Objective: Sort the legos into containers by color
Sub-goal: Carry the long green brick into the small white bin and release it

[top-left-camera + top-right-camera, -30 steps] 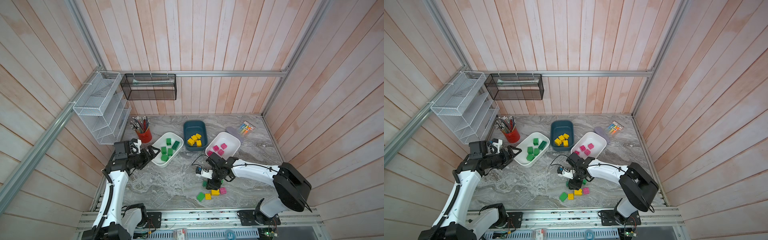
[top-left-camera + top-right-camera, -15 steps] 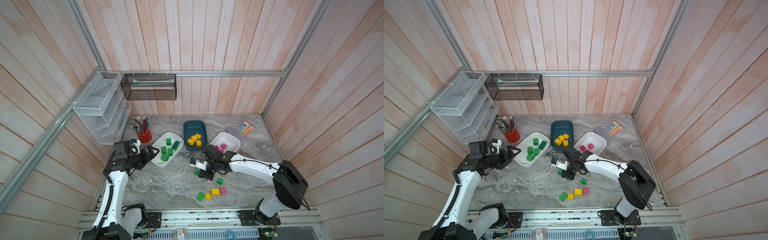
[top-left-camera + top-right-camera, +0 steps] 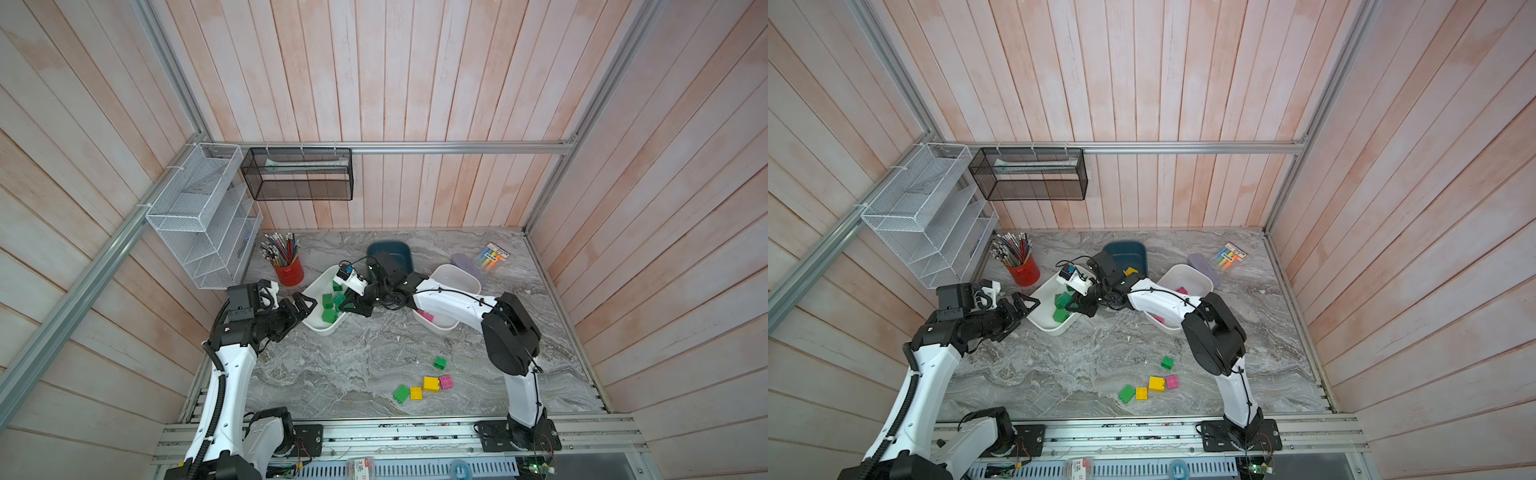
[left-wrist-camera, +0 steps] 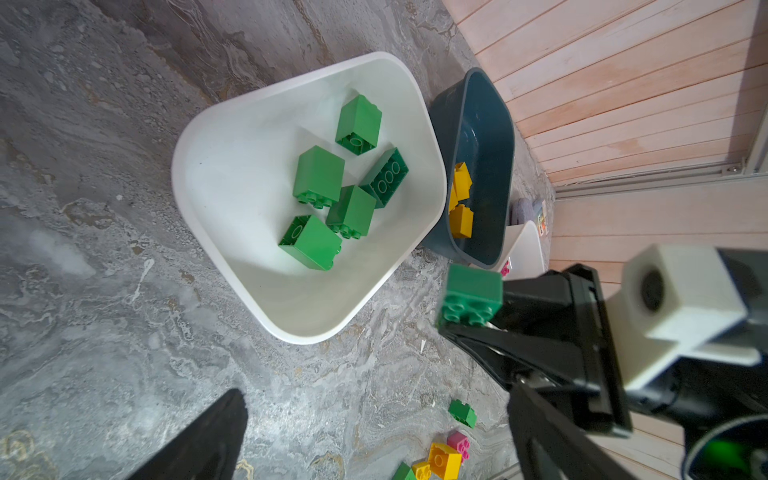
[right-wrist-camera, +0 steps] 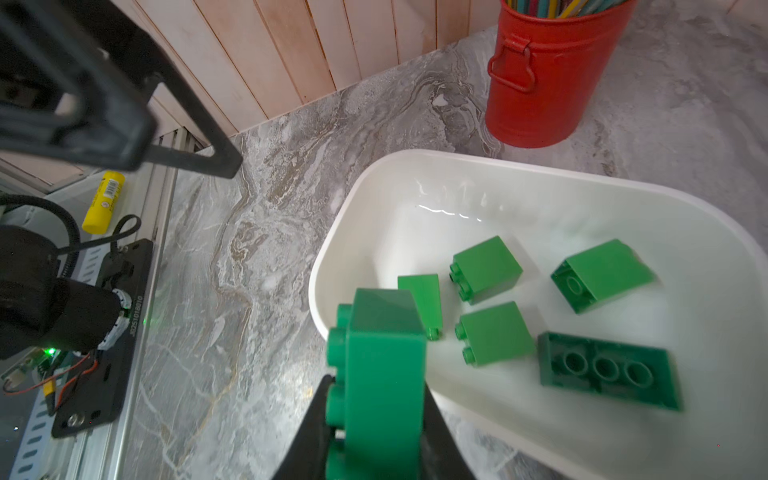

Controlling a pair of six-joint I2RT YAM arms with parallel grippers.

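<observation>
My right gripper (image 5: 376,401) is shut on a green lego (image 5: 382,365), held at the near rim of the white container (image 3: 320,328) that holds several green legos (image 4: 318,176). The held lego (image 4: 471,297) also shows in the left wrist view. In both top views the right gripper (image 3: 347,305) reaches across the middle. My left gripper (image 3: 305,302) stands open and empty just left of that container. The teal container (image 3: 388,249) holds yellow legos (image 4: 460,220). The other white container (image 3: 457,272) holds pink legos (image 3: 426,316). A few loose legos (image 3: 431,383) lie near the front.
A red pencil cup (image 3: 289,272) stands behind the container with green legos. A highlighter pack (image 3: 492,257) and a purple case (image 3: 467,264) lie at the back right. Wire baskets (image 3: 199,212) hang on the left wall. A yellow marker (image 5: 104,201) lies on the frame.
The right gripper shut on a green lego at the front pile and carried it left and back to the container with green legos. The left arm has not moved.
</observation>
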